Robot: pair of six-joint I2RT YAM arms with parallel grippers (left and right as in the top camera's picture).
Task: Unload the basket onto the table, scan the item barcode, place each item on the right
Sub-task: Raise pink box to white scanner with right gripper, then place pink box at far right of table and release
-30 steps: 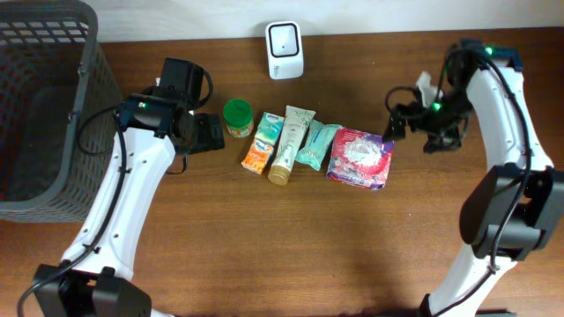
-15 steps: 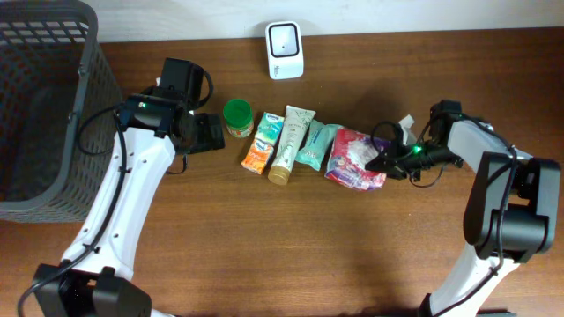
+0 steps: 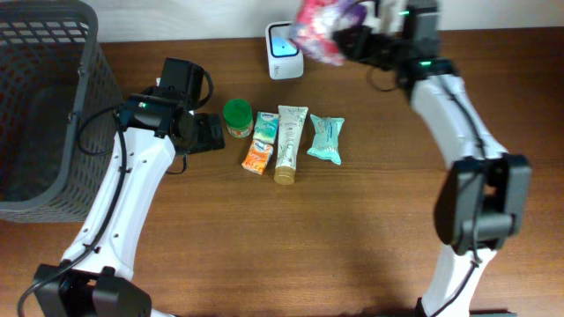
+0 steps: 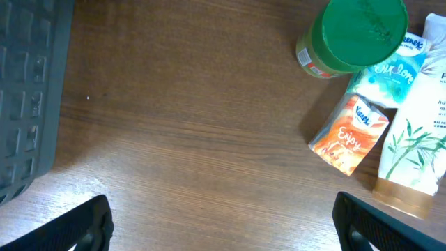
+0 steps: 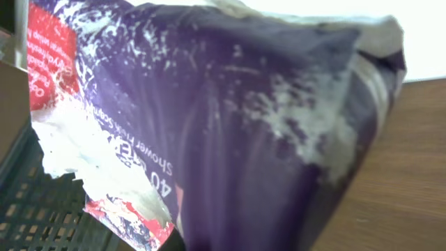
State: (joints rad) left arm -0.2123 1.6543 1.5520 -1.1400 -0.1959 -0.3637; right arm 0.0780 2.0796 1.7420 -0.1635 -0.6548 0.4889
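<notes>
The item, a purple and white packet (image 3: 321,21) with red patches, hangs in the air at the back of the table, just right of the white scanner (image 3: 284,49). My right gripper (image 3: 354,40) is shut on the packet's right end. In the right wrist view the packet (image 5: 230,118) fills almost the whole frame and hides the fingers. No barcode shows on it. My left gripper (image 3: 211,132) stands open and empty over bare wood, left of a green-lidded jar (image 4: 357,35). Its fingertips (image 4: 87,223) are set far apart.
A row of goods lies mid-table: the jar (image 3: 237,116), an orange pack (image 3: 256,157), a teal and white pack (image 3: 267,128), a cream tube (image 3: 288,141) and a teal sachet (image 3: 326,139). A dark mesh basket (image 3: 44,106) fills the left side.
My right gripper came in from the right, shut on the purple packet in the row, and carried it up and back to the scanner. The left arm has not moved.
</notes>
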